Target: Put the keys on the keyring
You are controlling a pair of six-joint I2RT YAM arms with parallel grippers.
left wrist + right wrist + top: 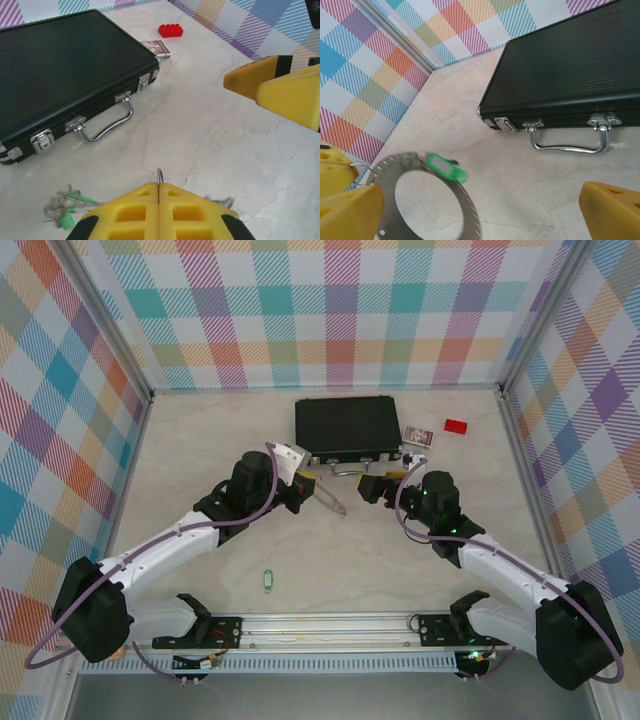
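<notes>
The left arm [170, 540] is showing white shells between black joints, a mauve cable [275, 475] looping along it; the right arm [500, 565] is looking alike. The left pincer [159, 197] and right pincer [373, 486] are carrying blocky yellow fingers [190, 212].

Enclosed work cell. Back wall [330, 310], left wall [55, 440] and right wall [595, 430] are panels printed in a pastel plaid of teal, orange, purple and yellow, joined at grey metal corner posts [117, 330]. The counter [400, 570] is pale beige with faint marble veining, evenly lit. A slotted metal rail [330, 625] runs along its near edge.
</notes>
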